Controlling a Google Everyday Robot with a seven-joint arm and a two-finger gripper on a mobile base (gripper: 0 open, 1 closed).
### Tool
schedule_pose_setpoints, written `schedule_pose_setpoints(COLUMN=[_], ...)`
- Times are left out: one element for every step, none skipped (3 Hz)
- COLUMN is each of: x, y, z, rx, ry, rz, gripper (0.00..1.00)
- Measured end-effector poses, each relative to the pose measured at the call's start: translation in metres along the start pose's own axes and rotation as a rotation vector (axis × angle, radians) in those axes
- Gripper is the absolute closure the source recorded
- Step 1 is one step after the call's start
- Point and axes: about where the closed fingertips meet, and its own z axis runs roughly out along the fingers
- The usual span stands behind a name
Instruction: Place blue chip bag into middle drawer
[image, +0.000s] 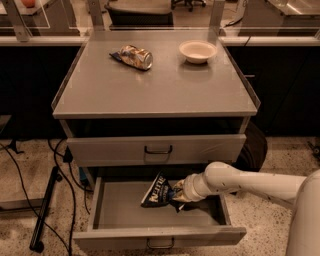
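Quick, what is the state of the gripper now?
The gripper, inside the open grey metal lower drawer, has jaws closed on the crumpled dark navy foil chip bag.

Blue chip bag, dark crumpled foil with white lettering, is tilted up inside the middle drawer, just right of centre. That grey drawer is pulled wide open, loop handle out front. The gripper is inside it, right against the bag.
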Motion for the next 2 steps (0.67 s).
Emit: schedule_pose_setpoints(x=[-0.0001,-0.0001], y=[0.0,0.0], z=[0.0002,0.0003], rx=[0.0,0.0], ry=[0.0,0.0], rz=[0.0,0.0], gripper=[0.81,0.58])
